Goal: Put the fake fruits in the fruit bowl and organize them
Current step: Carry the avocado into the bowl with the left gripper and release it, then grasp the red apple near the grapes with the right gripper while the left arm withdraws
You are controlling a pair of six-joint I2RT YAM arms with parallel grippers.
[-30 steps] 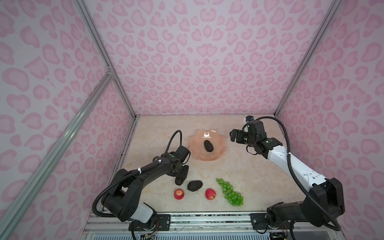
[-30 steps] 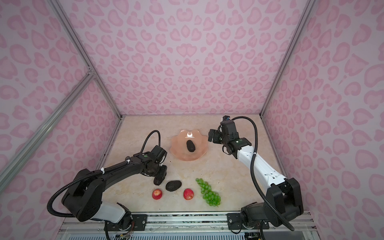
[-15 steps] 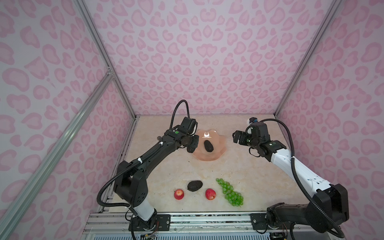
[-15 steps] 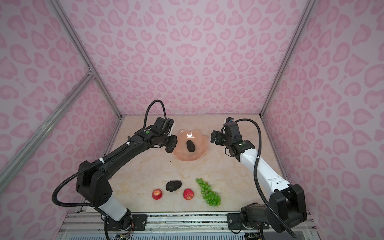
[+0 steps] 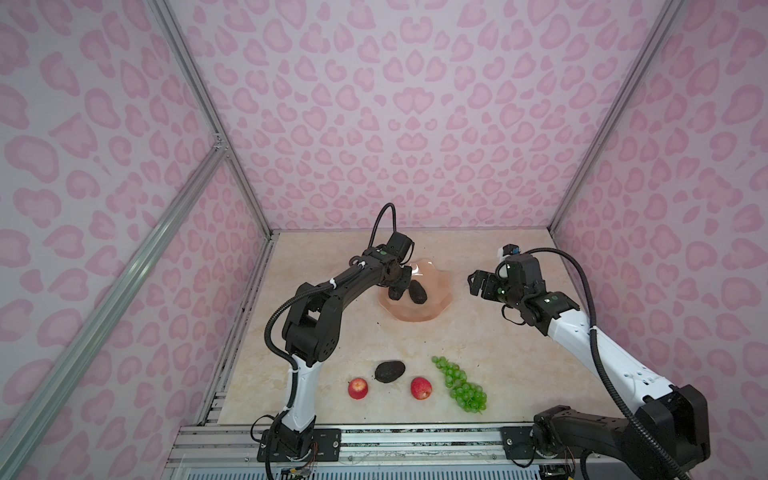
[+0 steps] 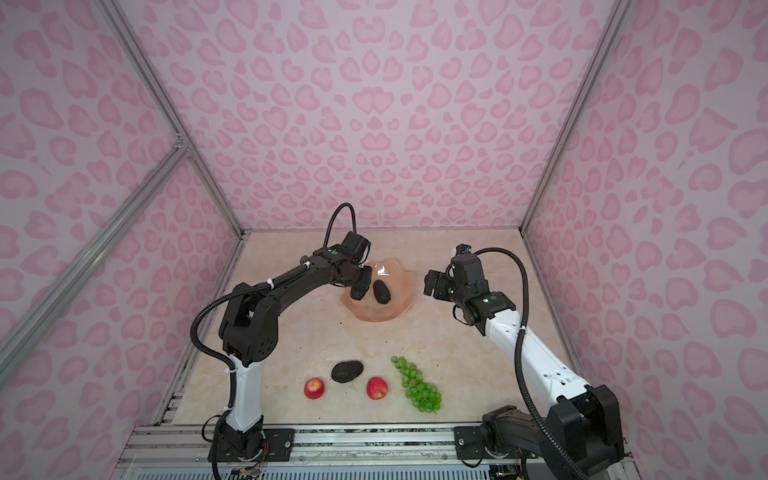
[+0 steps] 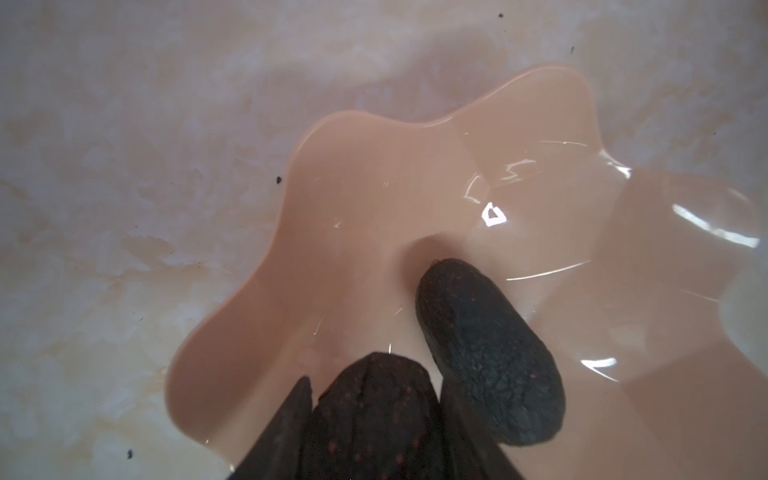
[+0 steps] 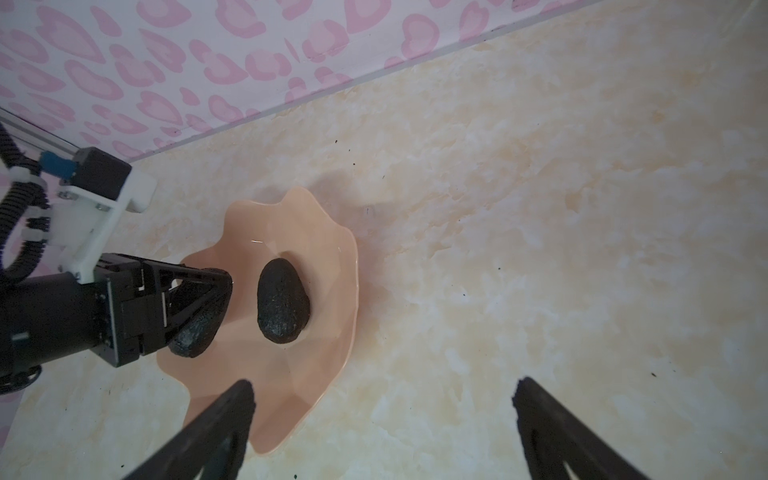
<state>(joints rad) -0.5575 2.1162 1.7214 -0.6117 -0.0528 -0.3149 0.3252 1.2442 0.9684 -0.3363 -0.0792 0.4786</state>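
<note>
Step in hand — placing the held avocado [image 7: 374, 419] in the fruit bowl [image 7: 332, 187].
My left claw [image 5: 395, 291] is closed narrowly on the held avocado, low over the bowl, with the resting avocado [image 7: 486, 357] just beside the claw. Next: lower, release gently — no nudging. My right claw [image 8: 384, 386] stands wide open, empty, beside the bowl.

Top views: your stereo pair sits high over the near edge of the desk [image 5: 478, 332], facing down toward the back wall [image 5: 395, 124], far enough to hold the whole desk.
Left wrist view: you look from close, past its own jaws, steeply down into the fruit bowl [image 7: 353, 187].
Right wrist view: farther off, slanting across the desk toward the back wall.
All four share the fruit bowl and the avocado [image 8: 282, 301] lying in it.
</note>
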